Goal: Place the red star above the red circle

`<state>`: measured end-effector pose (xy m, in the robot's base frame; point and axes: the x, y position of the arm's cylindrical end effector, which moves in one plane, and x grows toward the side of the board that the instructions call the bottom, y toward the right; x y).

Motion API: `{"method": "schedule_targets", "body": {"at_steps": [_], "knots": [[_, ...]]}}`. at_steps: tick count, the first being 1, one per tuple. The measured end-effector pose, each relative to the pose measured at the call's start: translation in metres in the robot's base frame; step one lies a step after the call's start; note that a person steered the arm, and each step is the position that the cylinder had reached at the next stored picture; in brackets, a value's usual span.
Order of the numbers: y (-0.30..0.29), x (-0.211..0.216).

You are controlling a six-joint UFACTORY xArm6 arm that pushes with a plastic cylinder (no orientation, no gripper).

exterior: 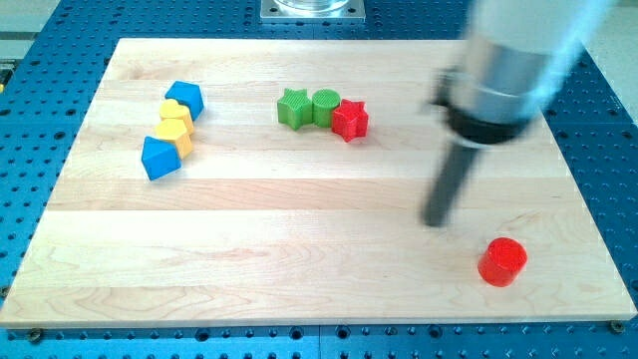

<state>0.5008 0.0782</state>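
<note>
The red star (350, 120) lies on the wooden board (299, 249) near the view's top centre, touching a green circle (325, 106) on its left. The red circle (501, 261) sits near the view's bottom right. My tip (436, 220) rests on the board between them, up and to the left of the red circle and down and to the right of the red star, touching neither.
A green star (293, 108) lies left of the green circle. At the view's left is a cluster: a blue block (184, 98), a yellow heart (175, 113), a yellow block (175, 136) and another blue block (159, 158). Blue perforated table surrounds the board.
</note>
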Motion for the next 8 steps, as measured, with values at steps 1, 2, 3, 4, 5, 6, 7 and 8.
{"method": "schedule_targets", "body": {"at_steps": [1, 2, 3, 4, 5, 6, 7, 8], "knots": [[-0.086, -0.063], [-0.088, -0.114], [-0.055, -0.146], [0.017, -0.134], [0.067, -0.069], [0.104, -0.02], [0.106, -0.069], [0.163, -0.055]]}}
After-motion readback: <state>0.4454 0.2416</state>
